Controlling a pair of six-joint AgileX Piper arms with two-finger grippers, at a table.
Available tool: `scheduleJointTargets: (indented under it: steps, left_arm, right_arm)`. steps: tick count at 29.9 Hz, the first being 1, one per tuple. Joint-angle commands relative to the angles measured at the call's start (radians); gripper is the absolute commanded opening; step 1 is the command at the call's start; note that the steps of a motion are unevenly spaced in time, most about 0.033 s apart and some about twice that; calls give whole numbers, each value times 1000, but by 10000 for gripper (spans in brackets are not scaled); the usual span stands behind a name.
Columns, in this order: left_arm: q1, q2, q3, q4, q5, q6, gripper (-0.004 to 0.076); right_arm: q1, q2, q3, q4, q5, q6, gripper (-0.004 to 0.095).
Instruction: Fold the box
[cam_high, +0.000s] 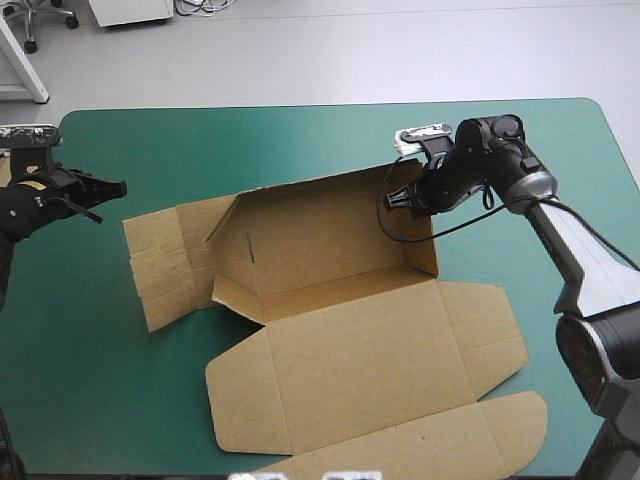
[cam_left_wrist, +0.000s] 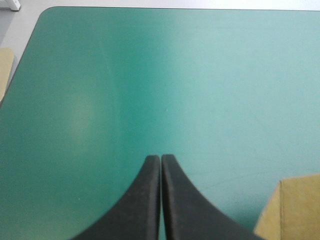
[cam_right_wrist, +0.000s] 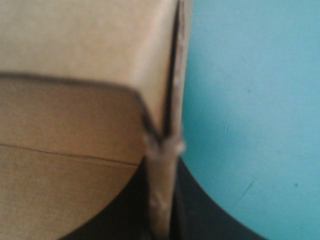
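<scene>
The brown box (cam_high: 340, 300) lies opened out in the middle of the teal-green cover. Its back wall and right side wall stand raised, and the lid panel (cam_high: 370, 375) lies flat toward the front edge. My right gripper (cam_high: 398, 198) is at the back right corner, shut on the top edge of the side wall. In the right wrist view that wall of the box (cam_right_wrist: 75, 50) runs between the fingers of the right gripper (cam_right_wrist: 162, 147). My left gripper (cam_high: 118, 187) hovers shut and holds nothing, beyond the box's flat left flaps (cam_high: 160, 265). In its own view the left gripper (cam_left_wrist: 161, 157) points over bare cover, a box corner (cam_left_wrist: 295, 210) beside it.
Bare teal-green cover (cam_high: 250, 150) stretches from the box to the table's far edge. The lid's rounded flap (cam_high: 480, 430) reaches nearly to the front edge. A tan strip (cam_left_wrist: 4, 70) shows just past the table's edge in the left wrist view.
</scene>
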Motion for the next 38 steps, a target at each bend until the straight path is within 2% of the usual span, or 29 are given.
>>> scheduleJointTargets:
  steps: [1, 10, 18, 21, 30, 32, 38]
  left_arm:
    - [5, -27, -27, -66, -53, 34, -6]
    - [5, -27, -27, -68, -52, 43, -6]
    - [5, -27, -27, -68, -51, 43, -6]
    - [5, -27, -27, -68, -49, 43, -7]
    - [5, -27, -27, -68, -49, 43, -7]
    - [5, -27, -27, -68, -49, 43, -6]
    - [5, -27, -27, -68, -47, 43, -6]
  right_arm:
    - [-42, 3, -10, 69, -7, -39, -19]
    - [-64, 63, -10, 37, -115, -51, -18]
    - [-64, 83, -10, 87, -213, -145, -2]
    - [-64, 82, -10, 112, -231, -172, 74]
    - [-64, 69, -10, 188, -238, -213, 475]
    - [-64, 49, -17, 195, -240, -223, 505]
    - [-64, -17, -105, 194, -202, -219, 504]
